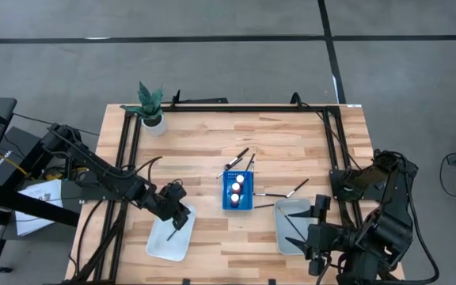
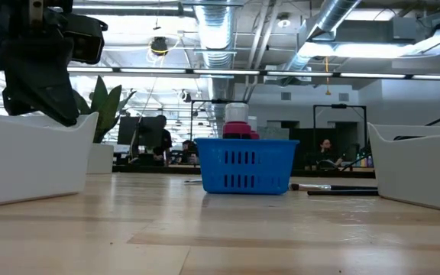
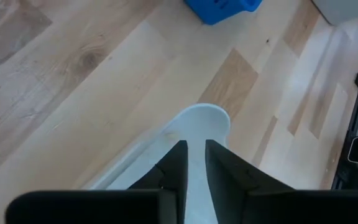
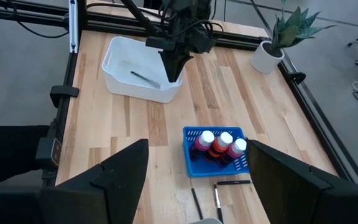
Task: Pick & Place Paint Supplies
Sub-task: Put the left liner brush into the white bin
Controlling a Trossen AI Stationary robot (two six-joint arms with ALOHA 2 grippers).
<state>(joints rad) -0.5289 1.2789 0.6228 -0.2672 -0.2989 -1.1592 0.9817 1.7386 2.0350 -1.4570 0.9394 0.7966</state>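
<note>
My left gripper hangs over the right end of the white tray, pointing steeply down. Its fingers stand a narrow gap apart with nothing between them. One dark-handled brush lies on the tray's floor beside it. Three red paint bottles with white caps stand upright in the blue rack. Several more brushes lie loose on the wood around the rack. My right gripper waits partly open, raised above the grey tray, which holds brushes.
A potted plant stands at the table's far left corner. A black frame runs along the far edge and both sides. Bare wood lies between the two trays near the front edge.
</note>
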